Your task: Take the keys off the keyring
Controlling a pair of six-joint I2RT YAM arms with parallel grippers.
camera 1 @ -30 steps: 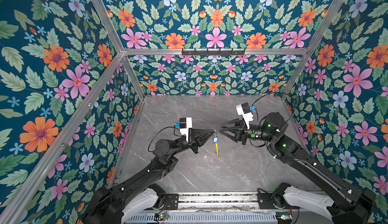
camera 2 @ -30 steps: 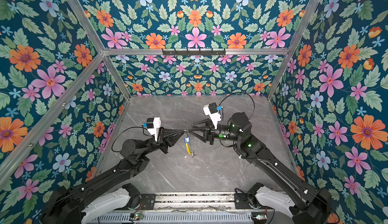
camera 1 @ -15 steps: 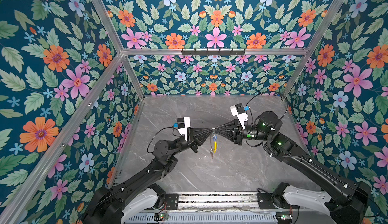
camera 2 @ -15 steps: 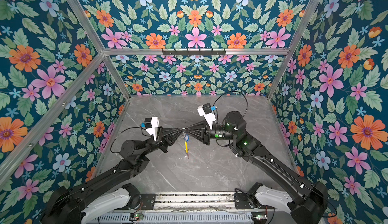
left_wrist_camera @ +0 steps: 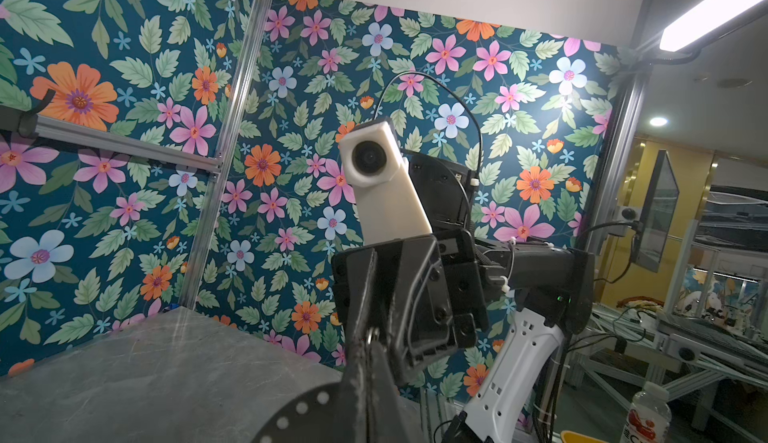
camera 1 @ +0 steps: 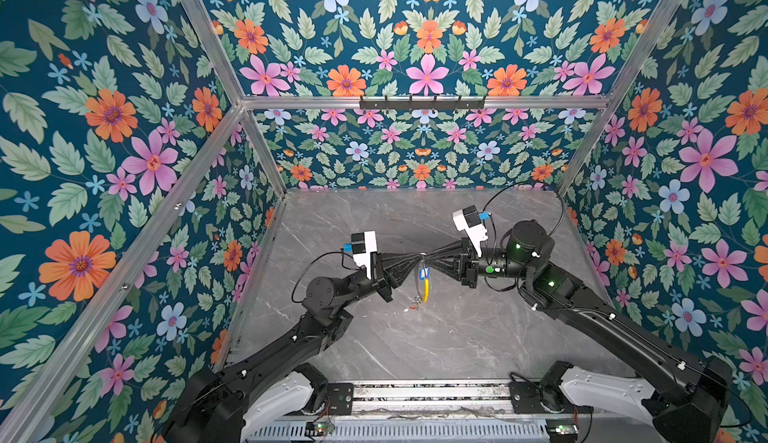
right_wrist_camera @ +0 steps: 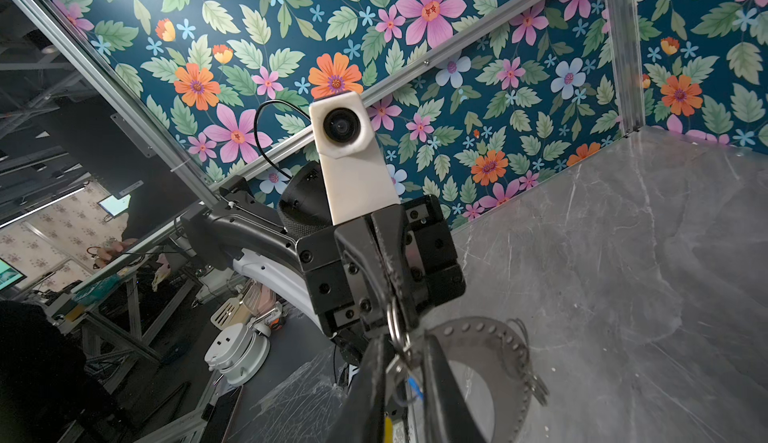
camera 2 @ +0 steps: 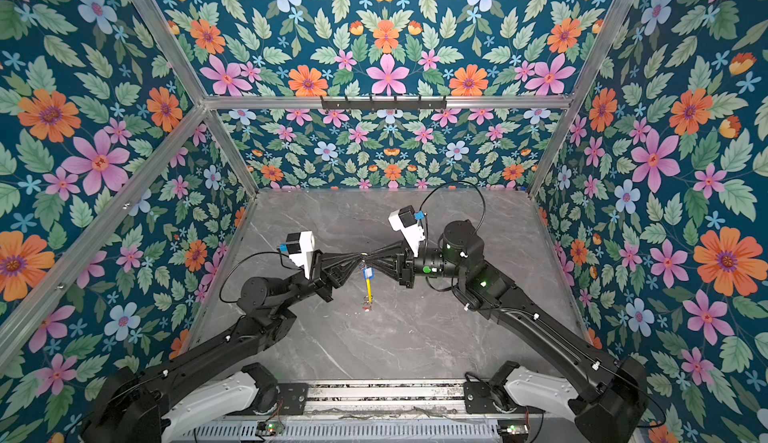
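left gripper (camera 1: 417,260): comes in from the left, held level above the table (camera 1: 457,337). fingers fully together, pinched on the top of the keyring.
keyring (camera 1: 424,289): mid-table, hanging straight down from the spot where the two grippers meet. i see it edge-on in both top views. the yellow sleeve is on its lower stretch. the bottom end is well above the table.
blue-tag key (camera 1: 424,273): high on the hoop, just under the fingertips and above the yellow sleeve.
red-tag key (camera 1: 414,305): at the bottom of the hoop, well above the table surface. too small for me to read more.
right gripper (camera 1: 430,259): reaches in from the right, tip to tip with the left gripper. fingers (right_wrist_camera: 442,391) narrow, closed in on the silver head of the blue-tag key. in the right wrist view i see a bit of blue between them.
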